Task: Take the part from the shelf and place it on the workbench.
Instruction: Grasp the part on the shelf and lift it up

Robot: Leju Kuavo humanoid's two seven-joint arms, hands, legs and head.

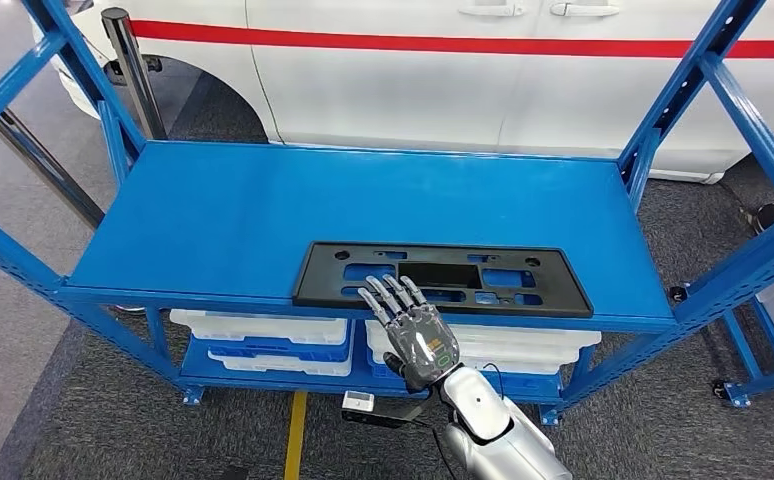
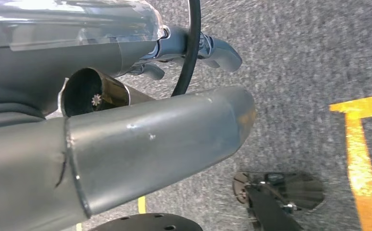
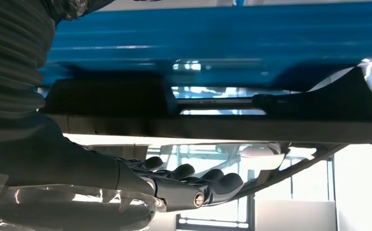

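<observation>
Flat black plastic rectangular part with cut-outs (image 1: 443, 278) lying flat on blue metal shelf (image 1: 263, 215), lower centre of head view, along front edge. Not lifted.

Right hand (image 1: 410, 325), silver-grey with dark fingers, lower centre of frame, fingers spread, tips over near edge of part; contact not confirmable. Right wrist view: fingers (image 3: 213, 185) extended just beside part edge, nothing grasped.

Left hand (image 2: 184, 48) hanging over grey carpet; open.

Progress judged early: reach underway; grasp, lift, carry, placement on workbench outstanding.
</observation>
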